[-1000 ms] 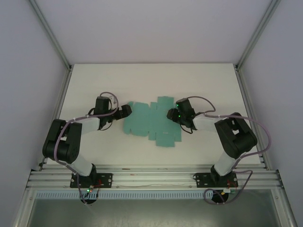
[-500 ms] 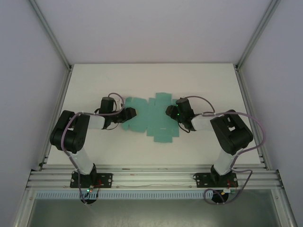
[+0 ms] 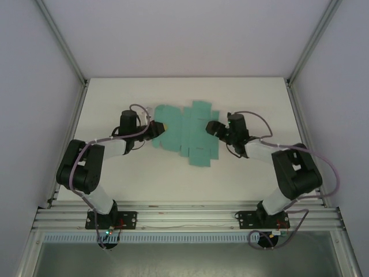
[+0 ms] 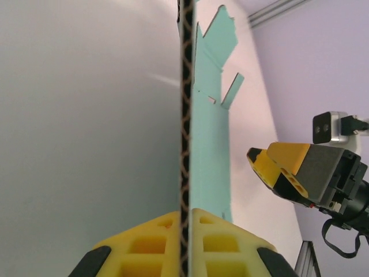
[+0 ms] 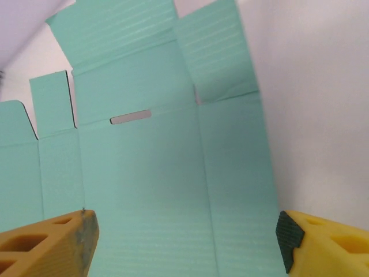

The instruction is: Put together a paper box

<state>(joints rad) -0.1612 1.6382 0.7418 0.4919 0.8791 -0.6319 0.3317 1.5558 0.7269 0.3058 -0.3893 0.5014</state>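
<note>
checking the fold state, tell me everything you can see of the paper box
The paper box is a teal-green, faintly ribbed card sheet, not yet folded, with its left edge lifted off the table. It shows panels, crease lines, flaps, tabs and one narrow slot. The left end effector looks shut on its left edge; the right end effector stands open over its right side.

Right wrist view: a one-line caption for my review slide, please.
Open right gripper facing the flat, unfolded paper box above the white table.

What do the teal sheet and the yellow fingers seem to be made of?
The paper box: thin matte card, probably finely corrugated, given faint parallel ribs and folds. The right fingers: yellow plastic, likely printed, with hollow cells.
</note>
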